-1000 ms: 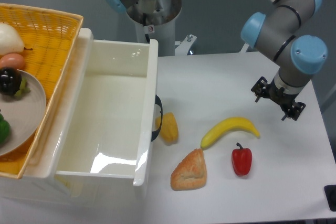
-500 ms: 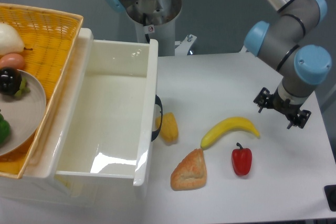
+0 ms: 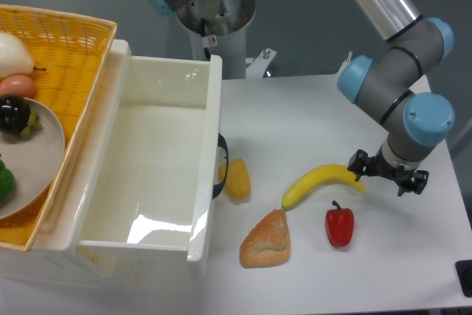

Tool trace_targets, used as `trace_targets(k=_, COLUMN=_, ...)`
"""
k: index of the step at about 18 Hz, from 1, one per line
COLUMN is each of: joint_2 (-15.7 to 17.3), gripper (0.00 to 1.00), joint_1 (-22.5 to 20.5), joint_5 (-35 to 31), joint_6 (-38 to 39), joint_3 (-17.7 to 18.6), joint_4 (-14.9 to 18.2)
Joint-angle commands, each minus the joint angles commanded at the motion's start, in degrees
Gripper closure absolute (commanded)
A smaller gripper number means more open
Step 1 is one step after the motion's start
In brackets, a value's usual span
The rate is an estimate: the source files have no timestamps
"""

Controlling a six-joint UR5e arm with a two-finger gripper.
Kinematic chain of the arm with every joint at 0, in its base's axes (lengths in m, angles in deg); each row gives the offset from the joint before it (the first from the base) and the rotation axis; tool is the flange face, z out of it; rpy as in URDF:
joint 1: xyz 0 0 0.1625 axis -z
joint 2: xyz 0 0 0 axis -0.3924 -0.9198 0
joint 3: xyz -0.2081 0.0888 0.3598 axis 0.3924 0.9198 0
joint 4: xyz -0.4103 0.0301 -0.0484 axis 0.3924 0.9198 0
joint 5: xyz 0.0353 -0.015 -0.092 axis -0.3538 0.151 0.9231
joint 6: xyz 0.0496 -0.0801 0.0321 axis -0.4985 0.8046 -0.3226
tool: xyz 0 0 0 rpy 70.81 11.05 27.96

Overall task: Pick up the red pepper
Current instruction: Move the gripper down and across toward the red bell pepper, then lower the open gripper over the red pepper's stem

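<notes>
The red pepper (image 3: 340,226) lies on the white table (image 3: 310,116), stem pointing up toward the banana (image 3: 322,184), which curves just above it without quite touching. To the pepper's left sits a wedge of bread (image 3: 266,240), and further left again, close against the side of the big white bin (image 3: 147,160), a yellow pepper (image 3: 237,179) of much the same size.

The gripper (image 3: 388,177) hangs over the table up and to the right of the red pepper, near the banana's right tip (from where I stand the left finger seems almost over that tip, though I can't swear it touches). Nothing is held in it. The two dark fingers (image 3: 359,164) show apart from each other, so the jaws look spread, and the red pepper is clear of them, untouched.

Behind it the arm (image 3: 394,82) folds down from the upper right, grey tubes with pale blue caps at the joints. On the far left a woven yellow basket (image 3: 70,57) carries a grey plate (image 3: 44,153) with something dark on it, plus a white rounded thing and a pinkish one beside it; a green item peeks in at the edge.
</notes>
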Motion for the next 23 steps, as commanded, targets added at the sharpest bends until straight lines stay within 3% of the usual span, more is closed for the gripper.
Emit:
trace_targets(k=3, joint_2=0.00, gripper=0.00, joint_1=0.44, joint_5=3.52, joint_6=10.70, joint_3=0.35, joint_4=0.09)
trace_targets(k=10, joint_2=0.62, gripper=0.00, joint_1=0.53, joint_5=6.43, joint_6=12.93, joint_3=0.53, joint_4=0.53)
trace_targets(k=23, joint_2=0.09, gripper=0.00, joint_1=3.07, joint_5=7.22, joint_6=26.02, joint_3=0.18, joint_4=0.26)
